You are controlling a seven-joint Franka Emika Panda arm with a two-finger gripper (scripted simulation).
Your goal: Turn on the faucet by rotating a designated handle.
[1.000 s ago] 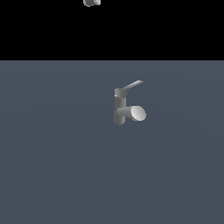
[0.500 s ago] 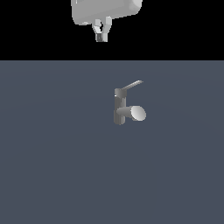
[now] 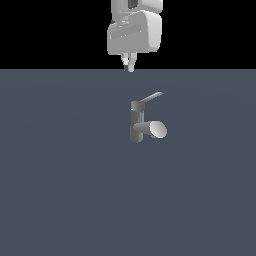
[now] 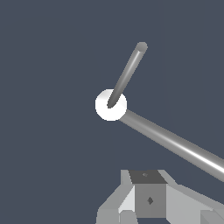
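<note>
The faucet (image 3: 136, 122) stands upright on the dark floor, its thick spout (image 3: 150, 129) ending in a pale round face. The thin handle (image 3: 150, 97) slants up from the body's top toward the exterior view's right. My gripper (image 3: 129, 64) hangs above the faucet, apart from it, fingers together and holding nothing. From the wrist view I look down on the pale round top of the body (image 4: 110, 105). The slim handle (image 4: 127, 72) and the thicker spout (image 4: 170, 140) branch from it. The gripper (image 4: 148, 203) shows at the picture's edge.
A flat, plain dark grey-blue floor (image 3: 60, 190) surrounds the faucet. Black background fills the space above the floor line. The white hand and wrist of the arm (image 3: 135, 35) come down from the top of the exterior view.
The gripper has come down into the exterior view and drifted toward that view's right, closer above the faucet. Faucet and handle have not moved.
</note>
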